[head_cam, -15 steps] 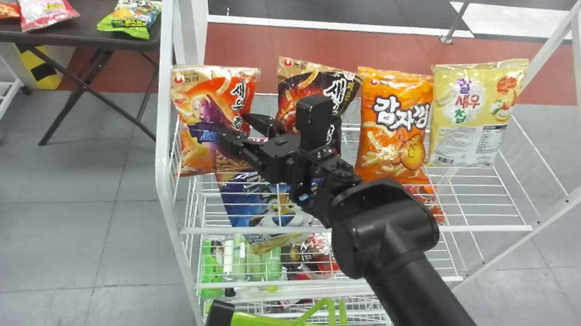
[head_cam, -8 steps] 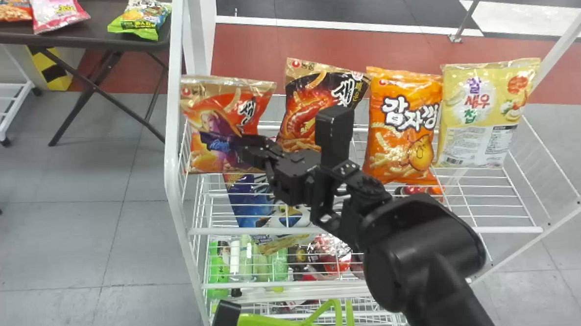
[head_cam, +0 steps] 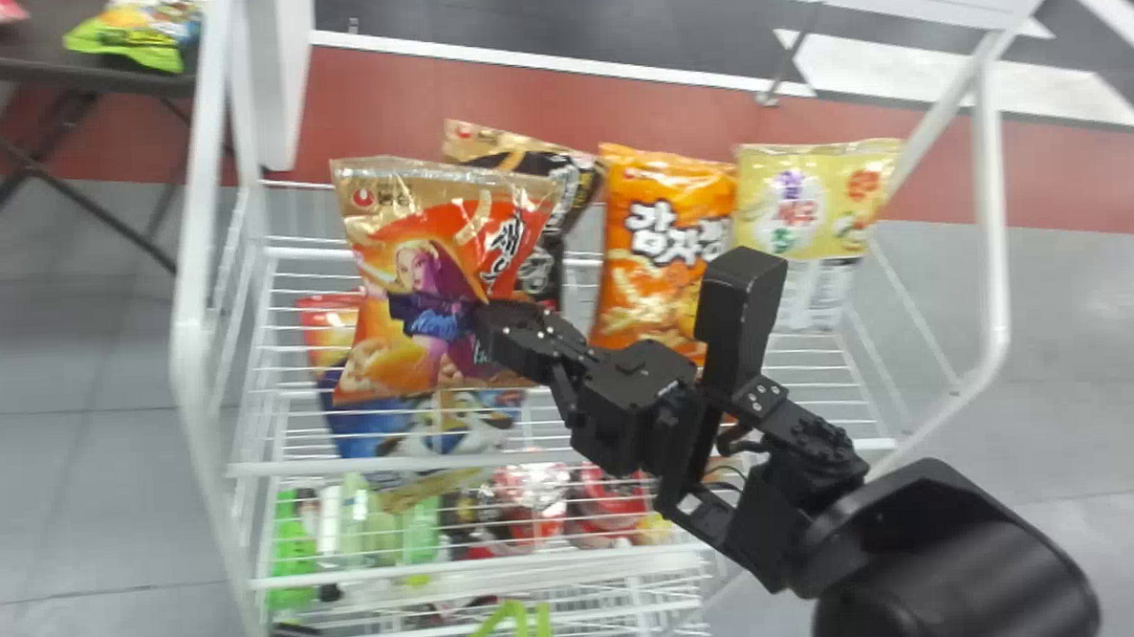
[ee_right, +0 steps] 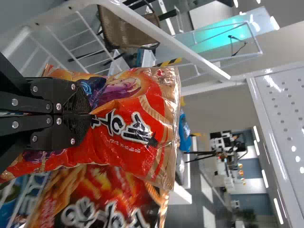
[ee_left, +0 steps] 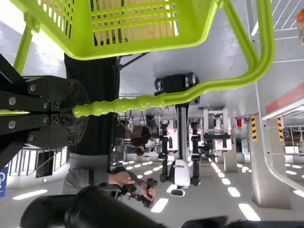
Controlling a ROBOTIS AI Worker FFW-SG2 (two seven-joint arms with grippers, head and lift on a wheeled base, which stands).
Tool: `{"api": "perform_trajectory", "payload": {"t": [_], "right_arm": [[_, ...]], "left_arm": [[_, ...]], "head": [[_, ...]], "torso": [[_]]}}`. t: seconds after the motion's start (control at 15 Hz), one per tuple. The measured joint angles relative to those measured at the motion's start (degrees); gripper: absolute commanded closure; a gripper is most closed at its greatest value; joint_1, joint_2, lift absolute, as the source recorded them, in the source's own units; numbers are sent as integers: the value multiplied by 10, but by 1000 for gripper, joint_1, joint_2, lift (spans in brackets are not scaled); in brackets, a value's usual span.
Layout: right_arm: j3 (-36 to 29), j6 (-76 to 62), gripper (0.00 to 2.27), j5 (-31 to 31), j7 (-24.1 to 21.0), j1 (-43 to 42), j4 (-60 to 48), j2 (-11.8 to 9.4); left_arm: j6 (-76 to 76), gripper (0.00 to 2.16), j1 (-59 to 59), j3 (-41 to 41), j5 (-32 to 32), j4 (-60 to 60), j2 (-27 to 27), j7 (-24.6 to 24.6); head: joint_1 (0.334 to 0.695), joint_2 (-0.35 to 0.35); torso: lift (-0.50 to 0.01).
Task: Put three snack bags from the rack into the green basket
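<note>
Gripping red snack bag (head_cam: 431,267) with right tool (head_cam: 481,317), basket handle (ee_left: 137,102) with left tool (ee_left: 78,112).

There are four snack bags (head_cam: 431,277) at one rack's (head_cam: 193,354) top, two smaller bags (head_cam: 138,36) on one table (head_cam: 48,42), one basket (ee_left: 142,46).

Your right gripper (head_cam: 489,330) has gone from fingers apart a second ago to pinched on the red-orange snack bag (head_cam: 444,233). You've got that bag off its spot by the rack's (head_cam: 193,344) left side, closer to the head camera and now partly over the black snack bag (head_cam: 566,189), exposing red packaging (head_cam: 322,320) behind. Your head view has swung right, so the rack sits further left.
</note>
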Motion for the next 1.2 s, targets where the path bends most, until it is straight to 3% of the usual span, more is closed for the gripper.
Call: {"api": "perform_trajectory", "payload": {"t": [0.2,0.47,0.73,1.0,1.2], "right_arm": [[-139,92,2047,-76,45,77,-77,-2],[-220,242,2047,-96,85,127,-122,-3],[-240,440,2047,-114,97,161,-123,-5],[-229,495,2051,-122,122,172,-83,-9],[-223,498,2051,-162,134,177,-57,-10]], "left_arm": [[0,1463,10,27,10,-10,0,-11],[-5,1463,34,56,29,-40,0,-14],[-30,1463,31,53,29,-41,0,-15],[-43,1463,30,51,30,-40,0,-17],[-47,1463,30,50,29,-39,0,-16]], "head": [[695,-350],[695,-350],[695,-350],[695,-350],[695,-350]], "torso": [[0],[0],[0],[0],[0]]}}
